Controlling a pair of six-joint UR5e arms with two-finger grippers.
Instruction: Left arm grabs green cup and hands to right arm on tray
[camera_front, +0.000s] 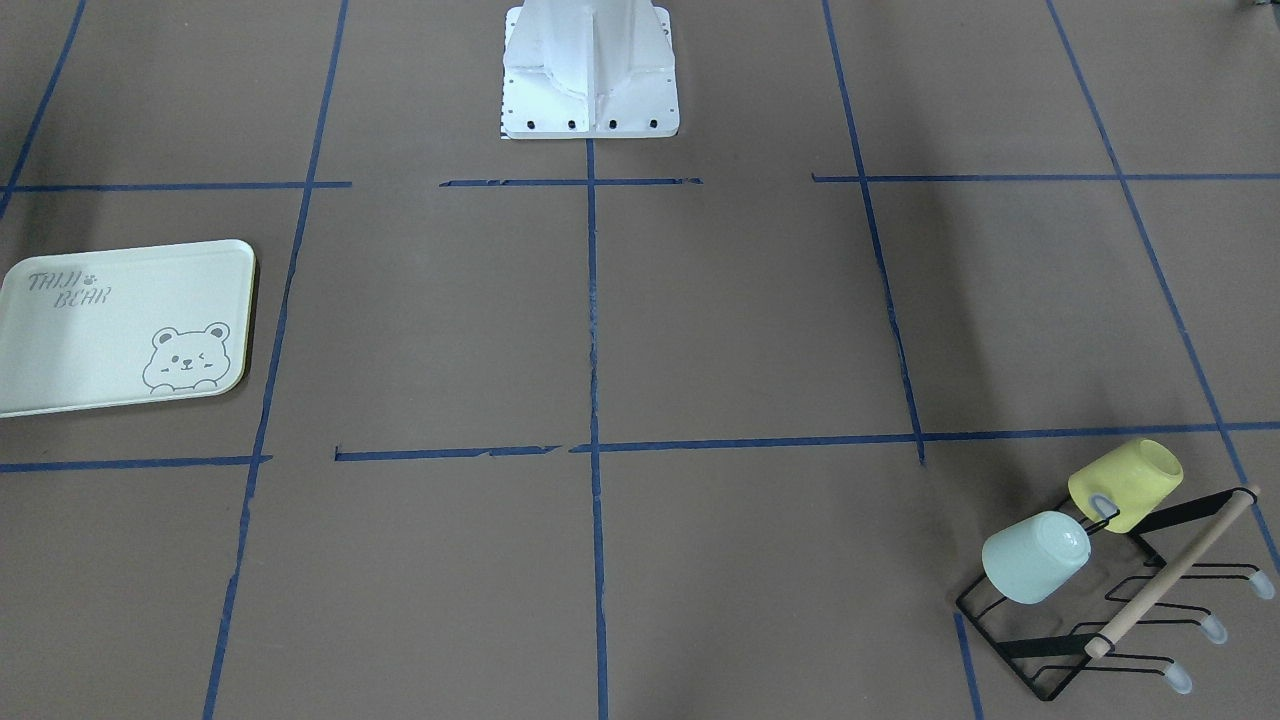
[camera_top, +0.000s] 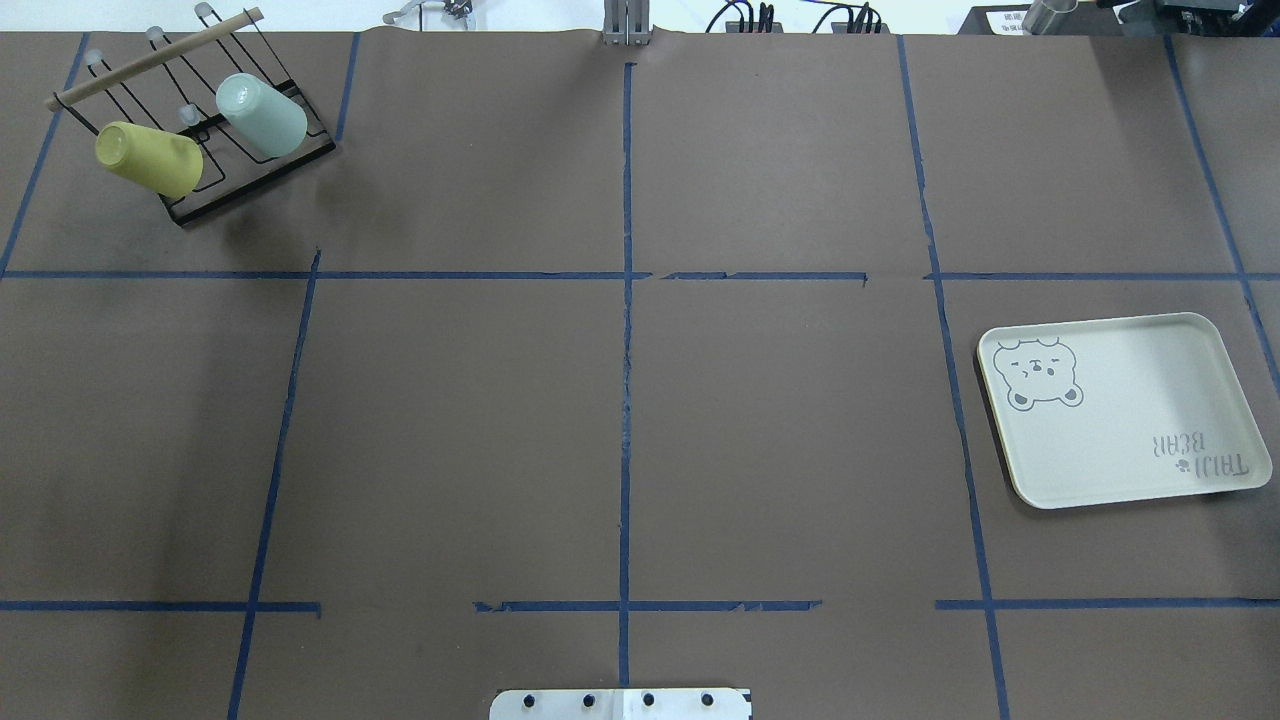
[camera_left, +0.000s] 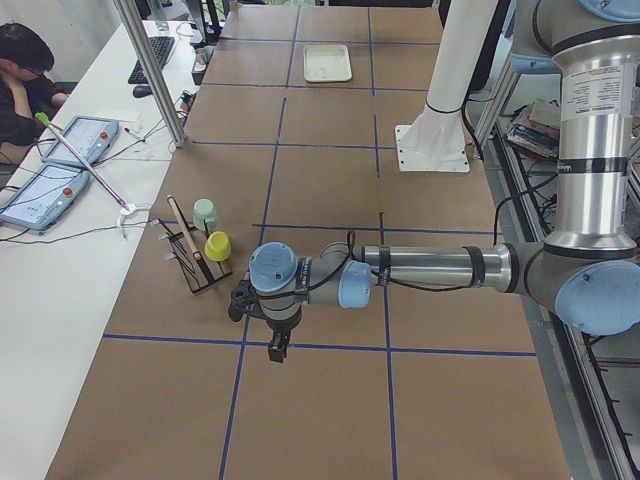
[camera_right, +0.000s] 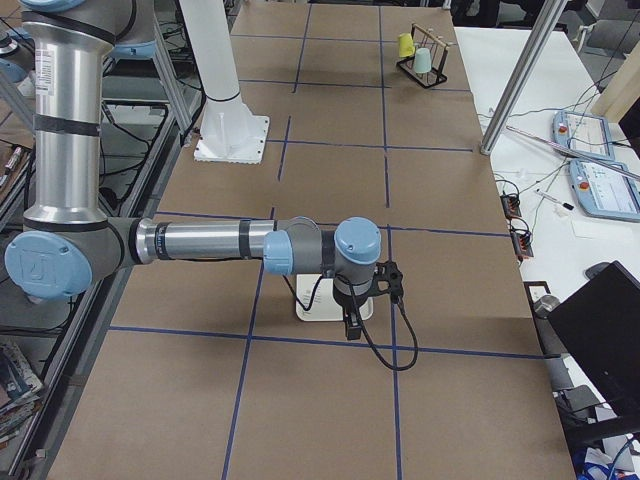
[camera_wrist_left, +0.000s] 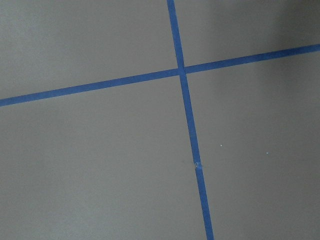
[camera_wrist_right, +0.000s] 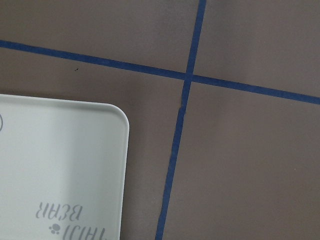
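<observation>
Overhead exterior shows the green cup (camera_top: 262, 115) hung on a black wire rack (camera_top: 256, 187) at the bench's (camera_top: 450, 430) far corner on the robot's left. The tray (camera_top: 1120, 420) lies flat well apart on the robot's right, with nothing on it. Neither arm enters that view or the front-facing one; only the side views show them. In exterior left, the left arm (camera_left: 430, 265) reaches out level with its claw (camera_left: 277, 350) pointing down over bare bench, near the rack but apart from it. In exterior right, the right arm (camera_right: 200, 240) hangs its claw (camera_right: 352, 325) over bare bench beside the tray. From these side views I cannot tell how far either claw is open, and neither wrist view shows fingers: the left sees only crossed blue tape, the right a tray corner and lettering. The cup sits mouth-down on a prong, its long axis tilted, with the closed base up and leaning toward the robot's left. It is small, smooth, tapered, pale mint and has no handle. A yellow cup (camera_top: 150, 158) hangs just beside it.
</observation>
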